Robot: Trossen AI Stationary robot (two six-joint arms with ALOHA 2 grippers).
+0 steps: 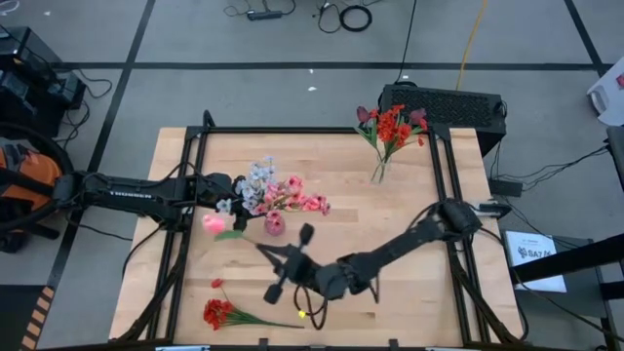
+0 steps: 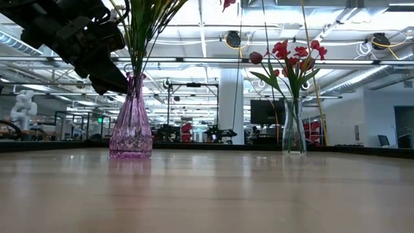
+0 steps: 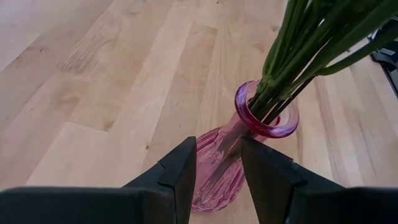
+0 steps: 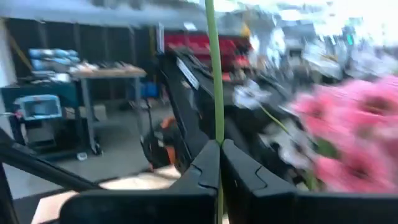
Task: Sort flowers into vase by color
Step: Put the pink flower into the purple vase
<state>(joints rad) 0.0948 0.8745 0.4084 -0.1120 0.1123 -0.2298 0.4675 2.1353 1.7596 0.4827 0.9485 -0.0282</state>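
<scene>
A pink glass vase [image 3: 261,118] stands on the table and holds several green stems with pink and pale blue-white heads [image 1: 278,193]. My left gripper [image 3: 217,162] hovers open just left of the vase [image 2: 131,123], its fingers level with the neck and apart from it. My right gripper [image 4: 219,144] is shut on a thin green stem, near the table's middle [image 1: 265,250]. A pink flower head [image 1: 213,222] shows at that stem's far end. A clear vase [image 2: 294,129] at the far right holds red flowers [image 1: 392,127]. A red spray [image 1: 219,312] lies by the near edge. My right gripper pinches the thin green stem [image 4: 217,124] of the pink flower between its two shut fingertips [image 4: 208,158]. The stem runs on past the tips toward the table's left, ending in the pink head. The flower hangs clear of the table.
A black frame [image 1: 312,132] borders the table. A small yellow object [image 1: 302,314] lies near the right arm's wrist. Bare wood [image 1: 409,205] shows between the two vases. A black box [image 1: 444,102] sits beyond the far edge.
</scene>
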